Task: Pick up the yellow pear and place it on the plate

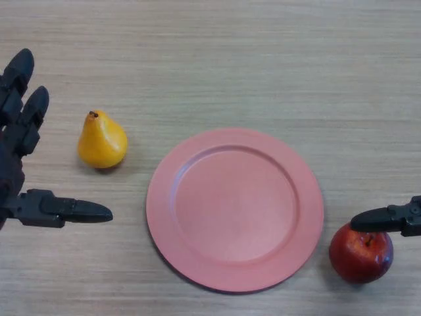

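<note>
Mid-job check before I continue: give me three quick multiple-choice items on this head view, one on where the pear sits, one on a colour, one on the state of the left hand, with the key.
1. Where is the yellow pear?
A. On the plate
B. On the table, left of the plate
C. In the right hand

2. What colour is the plate?
A. Pinkish red
B. Blue
C. White

3. What is the left hand doing?
A. Curled round the pear
C. Pressing on the plate
B. Open, holding nothing

Key: 1 B, the pear rests on the bare wood table, apart from the plate's rim. 2 A, the whole plate shows pinkish red. 3 B, its fingers are straight and spread, the thumb pointing toward the plate, the pear untouched between them. The right hand shows only at the right edge, above the red apple.
</note>
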`<state>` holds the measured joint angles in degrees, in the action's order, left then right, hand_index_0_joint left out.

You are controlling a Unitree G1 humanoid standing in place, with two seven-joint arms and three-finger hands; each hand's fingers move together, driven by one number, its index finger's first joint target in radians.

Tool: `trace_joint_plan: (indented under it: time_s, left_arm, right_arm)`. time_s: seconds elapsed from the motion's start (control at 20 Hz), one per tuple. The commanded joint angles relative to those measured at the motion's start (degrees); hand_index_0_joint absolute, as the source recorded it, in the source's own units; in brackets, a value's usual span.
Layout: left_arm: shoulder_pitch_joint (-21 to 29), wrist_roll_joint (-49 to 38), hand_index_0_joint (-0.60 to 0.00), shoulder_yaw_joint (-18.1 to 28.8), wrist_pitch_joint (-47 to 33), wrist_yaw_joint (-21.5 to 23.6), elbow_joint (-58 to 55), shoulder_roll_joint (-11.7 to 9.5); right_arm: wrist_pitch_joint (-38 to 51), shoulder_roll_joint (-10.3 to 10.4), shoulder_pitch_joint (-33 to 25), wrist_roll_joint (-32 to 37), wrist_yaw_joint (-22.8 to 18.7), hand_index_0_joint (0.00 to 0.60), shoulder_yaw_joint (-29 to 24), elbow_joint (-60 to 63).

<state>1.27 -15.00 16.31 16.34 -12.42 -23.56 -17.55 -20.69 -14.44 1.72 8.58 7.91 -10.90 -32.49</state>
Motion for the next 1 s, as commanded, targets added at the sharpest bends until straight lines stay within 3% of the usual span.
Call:
trace_joint_plan:
  time_s: [0.05,0.45,0.7,1.0]
  left_arm:
    - [2.7,-2.2,0.000,2.9,-5.5,-0.3,-2.2,-2.5]
    - [7.2,0.2,0.000,1.9,-13.3,0.5,6.7,-4.5]
    - [13.8,3.7,0.000,-0.4,-26.7,4.0,23.9,-7.2]
    - [22.3,6.2,0.000,-2.8,-36.8,7.1,44.1,-9.0]
  right_arm:
    - [5.6,-1.4,-1.5,0.8,-0.9,0.000,-4.5,-3.4]
    - [6.6,-1.4,-1.4,0.1,-0.8,0.000,-4.8,-3.1]
    - [5.7,-1.1,-0.9,1.0,-1.2,0.000,-4.8,-4.0]
    - [5.6,-1.4,-0.5,0.1,-0.5,0.000,-5.9,-4.3]
